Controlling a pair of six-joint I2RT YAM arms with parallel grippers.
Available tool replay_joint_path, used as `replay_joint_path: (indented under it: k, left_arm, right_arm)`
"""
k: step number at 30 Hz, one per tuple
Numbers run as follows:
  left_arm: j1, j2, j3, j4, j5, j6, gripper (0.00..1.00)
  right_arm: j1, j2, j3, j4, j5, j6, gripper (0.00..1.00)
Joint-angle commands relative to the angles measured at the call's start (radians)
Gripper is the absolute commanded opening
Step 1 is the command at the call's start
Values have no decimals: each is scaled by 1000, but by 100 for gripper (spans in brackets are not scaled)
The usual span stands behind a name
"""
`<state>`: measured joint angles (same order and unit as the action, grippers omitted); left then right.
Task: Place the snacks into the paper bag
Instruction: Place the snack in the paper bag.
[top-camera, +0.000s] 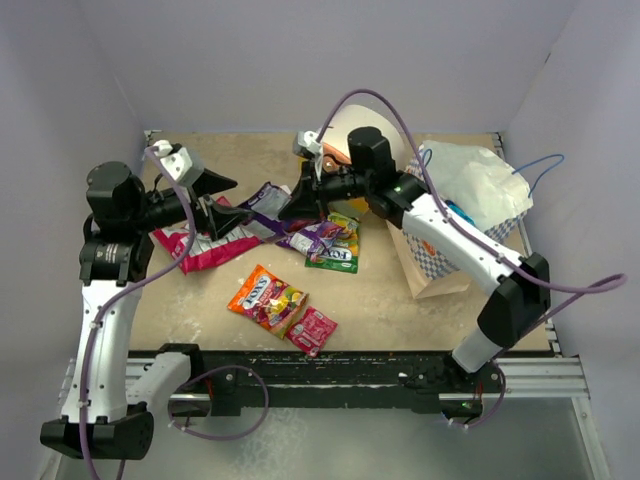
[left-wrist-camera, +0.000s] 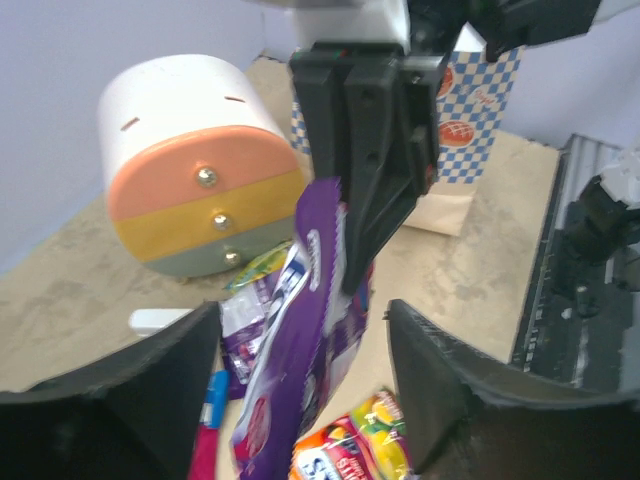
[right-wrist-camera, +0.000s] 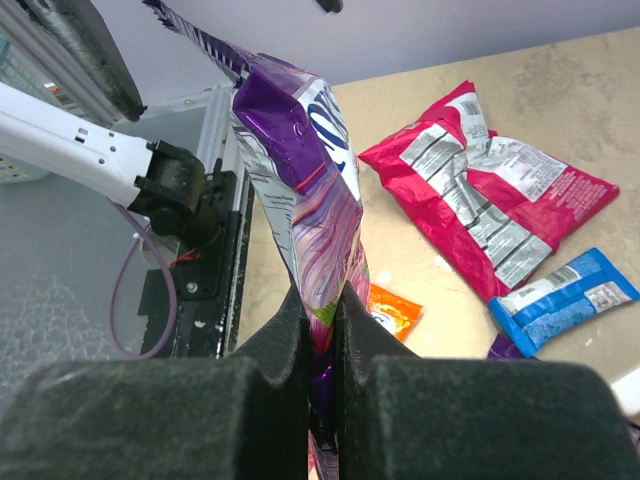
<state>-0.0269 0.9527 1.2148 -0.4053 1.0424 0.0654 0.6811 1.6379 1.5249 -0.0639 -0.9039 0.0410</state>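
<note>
Pinching the top edge of a purple packet (right-wrist-camera: 300, 190), the right gripper (right-wrist-camera: 320, 300) has its fingers pressed together on the foil and holds it up off the worktop (top-camera: 400, 320). The packet hangs down between the fingers of the left gripper (left-wrist-camera: 300, 330), which are spread wide and hold nothing; whether they touch the foil cannot be told.

One paper bag (top-camera: 432, 268) stands upright at the right side of the worktop, beside the right arm, with its mouth open.

Seven snacks show in all. One is the lifted purple packet. Six lie on the worktop, outside the bag:
- a large red-and-silver packet (right-wrist-camera: 490, 200)
- a blue packet (right-wrist-camera: 560, 300) just beside it
- a second purple packet (top-camera: 318, 236)
- a green packet (top-camera: 336, 254) touching that one
- an orange packet (top-camera: 265, 297)
- a small pink packet (top-camera: 312, 331) at the orange one's corner

One round drawer unit (left-wrist-camera: 190, 190) sits at the back, with one white stick (left-wrist-camera: 155, 320) lying in front of it.
</note>
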Motion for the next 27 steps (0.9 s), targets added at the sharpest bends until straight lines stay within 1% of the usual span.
replay_joint_path:
  k: [1,3,5,8,10,12,14,18,21,24,27]
  left_arm:
    - [45,-66,-7,40,-17,11,83]
    - [60,-77,3,10,-31,26,89]
    - [66,-84,13,-15,-55,53,93]
    - [71,-88,21,-43,-95,82,95]
    - [72,-91,24,-51,-113,92,95]
    - [73,-90,27,-54,-118,97,96]
    - [72,-90,29,-57,-119,104,96]
    - [71,-86,28,-58,-123,109,96]
    - [72,-81,25,-52,-119,109,96]
    - [72,-80,20,-48,-117,107,96]
    - [72,-82,16,-49,-118,110,97]
  right_arm:
    - [-36,-134,60,-38,49,-67,0]
    - [-91,-174,66,-41,53,-39,0]
    - [-167,-226,60,-11,37,14,0]
    - [-295,-319,36,40,3,110,0]
    - [-370,-394,23,46,9,127,0]
    - [-436,-467,26,14,52,112,0]
    - [-488,-519,62,-72,147,62,0]
    - [-536,-605,120,-221,427,-43,0]
    - [-560,-647,125,-265,641,-92,0]
    - [-571,-675,89,-273,867,-142,0]
    - [-572,-698,24,-289,1007,-196,0]
